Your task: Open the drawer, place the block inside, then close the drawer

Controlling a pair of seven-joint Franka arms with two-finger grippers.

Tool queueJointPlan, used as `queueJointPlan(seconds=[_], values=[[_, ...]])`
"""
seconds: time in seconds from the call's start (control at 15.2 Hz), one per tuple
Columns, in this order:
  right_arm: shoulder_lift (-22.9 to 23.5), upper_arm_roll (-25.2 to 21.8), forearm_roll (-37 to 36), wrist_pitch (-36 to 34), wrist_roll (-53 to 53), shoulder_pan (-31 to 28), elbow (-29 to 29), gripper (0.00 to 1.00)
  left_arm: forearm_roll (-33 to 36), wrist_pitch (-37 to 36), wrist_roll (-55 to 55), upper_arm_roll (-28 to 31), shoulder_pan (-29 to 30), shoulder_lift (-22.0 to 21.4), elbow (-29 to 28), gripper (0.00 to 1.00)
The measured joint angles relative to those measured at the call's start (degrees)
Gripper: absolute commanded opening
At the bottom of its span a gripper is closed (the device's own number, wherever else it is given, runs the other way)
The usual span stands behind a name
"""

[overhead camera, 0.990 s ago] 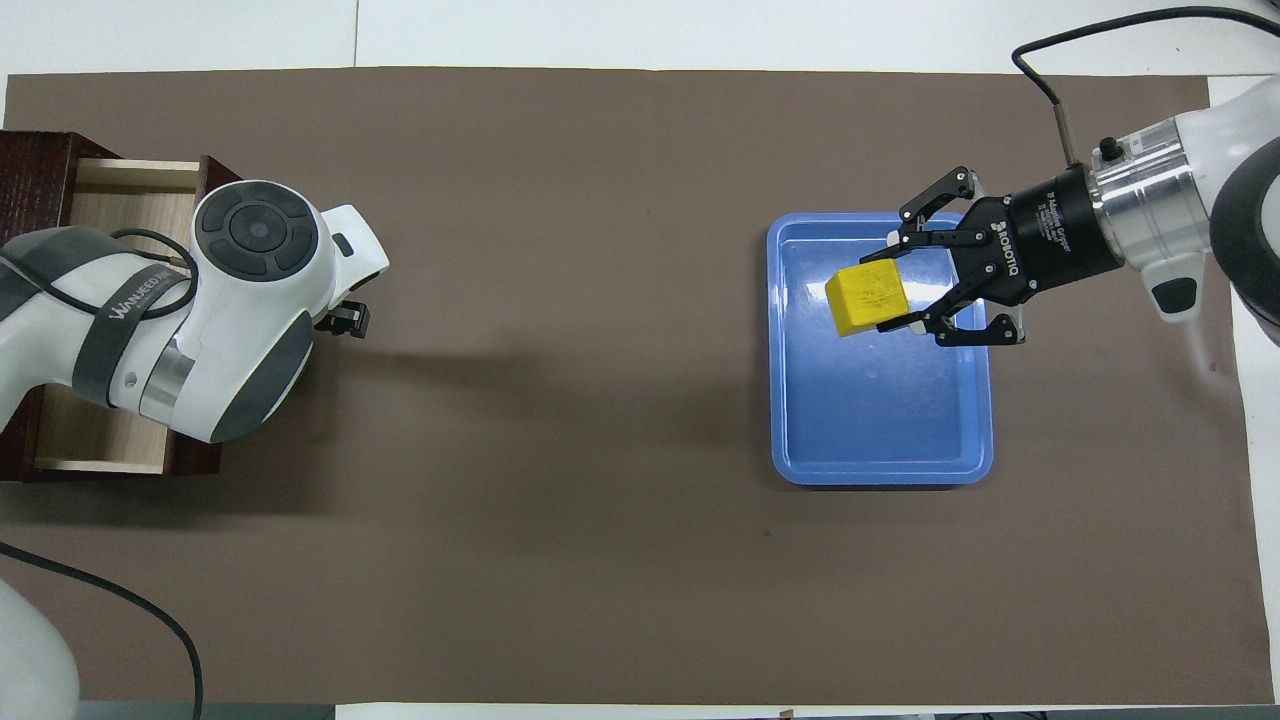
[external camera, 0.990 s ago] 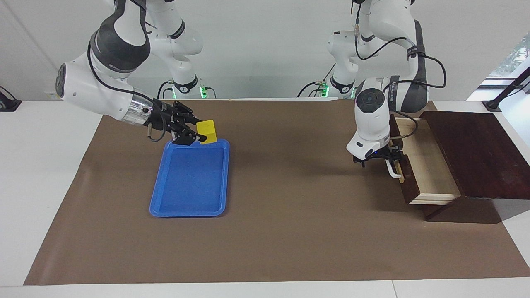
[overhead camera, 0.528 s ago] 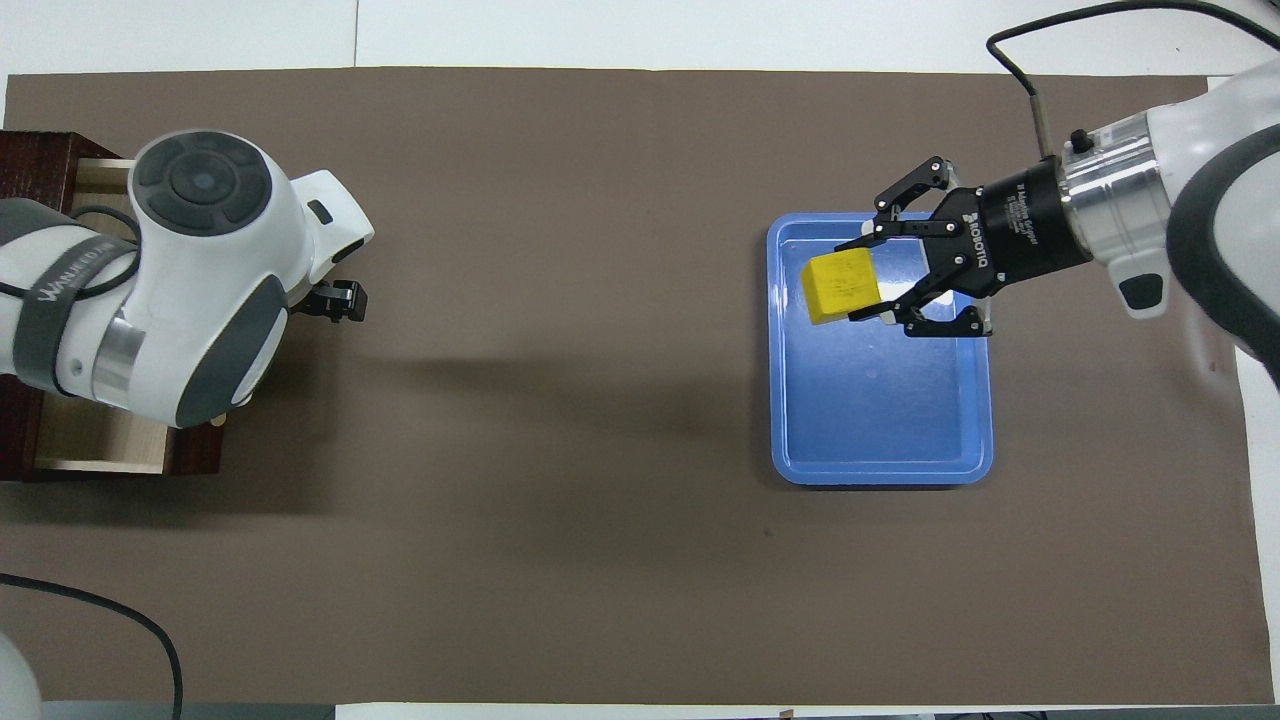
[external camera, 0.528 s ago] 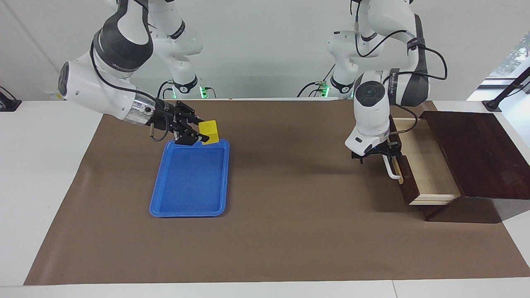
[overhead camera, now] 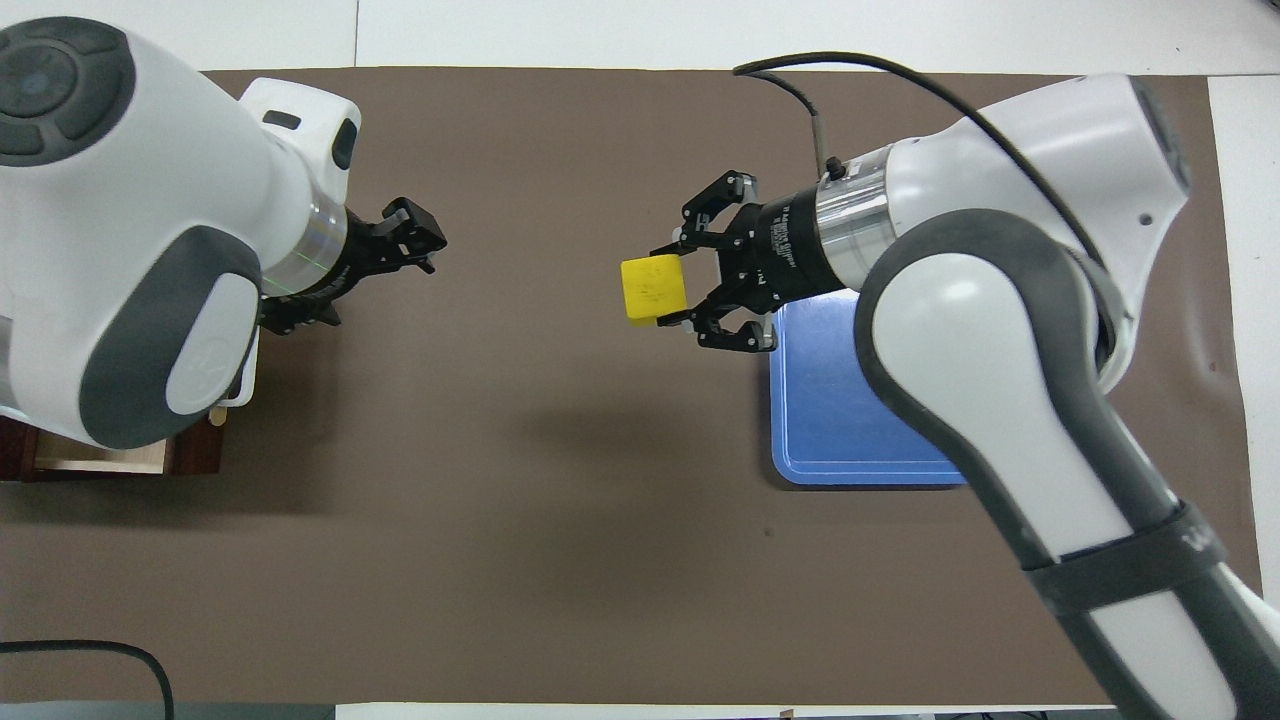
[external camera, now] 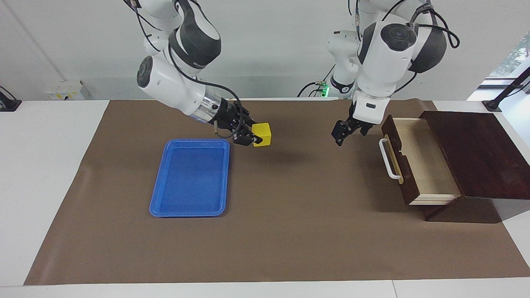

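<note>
Facing view: the right end effector [external camera: 249, 137] pinches the yellow block [external camera: 262, 134] above the tabletop [external camera: 290, 231], carried toward the open drawer [external camera: 418, 165]; the left end effector [external camera: 340, 136] hangs clear of the white handle [external camera: 388, 159].

Overhead view: the left end effector's fingers [overhead camera: 420, 228] appear spread; its arm hides most of the drawer.

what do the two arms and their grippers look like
Both arms are glossy white with dark grey joint sections and black cables looped outside. The right gripper is a black linkage-fingered hand on a silver wrist ring with white lettering. The left gripper is the same size and black.
</note>
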Motion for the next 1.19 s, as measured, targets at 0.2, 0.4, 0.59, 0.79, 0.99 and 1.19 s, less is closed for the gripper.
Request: queueJointPlan(seconds=[0.2,0.4,0.59,0.79,0.99,1.19], values=[[0.3,0.0,1.8,4.5,2.1,3.1,0.0,0.0,-0.6,0.0,-23.0,-0.5,-3.8,0.1,0.0,1.0],[0.3,0.0,1.9,6.7,3.8,5.5,0.0,0.0,-1.0,-0.1,-40.8,-0.6,-5.5,0.2,0.5,1.0],[0.3,0.0,1.9,7.1,4.7,6.6,0.0,0.0,-1.4,-1.5,-48.6,-0.6,-5.8,0.3,1.7,1.0],[0.3,0.0,1.9,7.1,5.1,7.0,0.0,0.0,-1.4,-1.9,-52.6,-0.6,-5.9,0.8,3.2,1.0],[0.3,0.0,1.9,7.1,5.1,7.0,0.0,0.0,-1.4,-1.9,-55.5,-0.6,-7.1,1.9,4.0,1.0],[0.3,0.0,1.9,7.1,5.2,7.0,0.0,0.0,-1.4,-1.9,-58.2,-0.6,-8.5,2.9,4.5,1.0]])
